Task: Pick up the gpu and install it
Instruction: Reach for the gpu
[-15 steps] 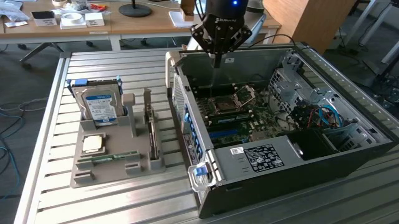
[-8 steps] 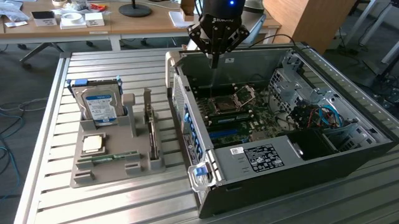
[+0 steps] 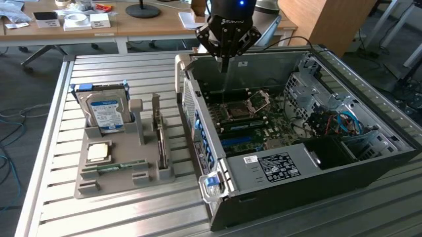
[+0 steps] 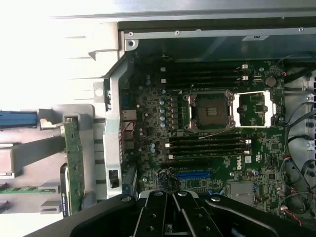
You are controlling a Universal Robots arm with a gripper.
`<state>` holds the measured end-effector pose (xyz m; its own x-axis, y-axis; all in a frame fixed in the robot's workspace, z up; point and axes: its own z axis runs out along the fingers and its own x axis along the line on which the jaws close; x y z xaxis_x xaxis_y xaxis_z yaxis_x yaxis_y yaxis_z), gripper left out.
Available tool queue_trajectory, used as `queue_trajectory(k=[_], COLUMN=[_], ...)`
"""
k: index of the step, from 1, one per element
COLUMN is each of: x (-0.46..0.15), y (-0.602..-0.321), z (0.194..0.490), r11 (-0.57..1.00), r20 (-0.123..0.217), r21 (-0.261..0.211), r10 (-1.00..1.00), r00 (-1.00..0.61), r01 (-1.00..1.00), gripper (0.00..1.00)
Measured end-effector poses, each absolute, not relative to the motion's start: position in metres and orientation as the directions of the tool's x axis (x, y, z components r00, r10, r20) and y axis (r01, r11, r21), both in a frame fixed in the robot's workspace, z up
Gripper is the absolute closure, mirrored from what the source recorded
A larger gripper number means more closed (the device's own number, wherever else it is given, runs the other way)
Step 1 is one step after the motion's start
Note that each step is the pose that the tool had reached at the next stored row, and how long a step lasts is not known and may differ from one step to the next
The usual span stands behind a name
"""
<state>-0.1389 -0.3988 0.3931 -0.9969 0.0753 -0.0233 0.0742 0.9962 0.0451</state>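
Fingers of our black hand (image 3: 224, 65) meet, empty, above the open metal case (image 3: 290, 197). We see the thin flat gpu (image 3: 161, 138) standing on edge in a grey moulded holder (image 3: 122, 182) beside that case.

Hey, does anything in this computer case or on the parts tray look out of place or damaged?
Nothing looks spilled or broken. One oddity: the CPU socket on the motherboard has its load plate flipped open. The gpu stands upright in the grey holder.
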Motion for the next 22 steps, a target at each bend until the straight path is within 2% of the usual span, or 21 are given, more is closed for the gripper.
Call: queue_trajectory(k=[22], x=[-0.158], y=[-0.399], z=[0.393], r11=[0.996], r20=[-0.023], r21=[0.045], r10=[0.075], r00=[-0.997], r01=[0.074], gripper=[0.89])
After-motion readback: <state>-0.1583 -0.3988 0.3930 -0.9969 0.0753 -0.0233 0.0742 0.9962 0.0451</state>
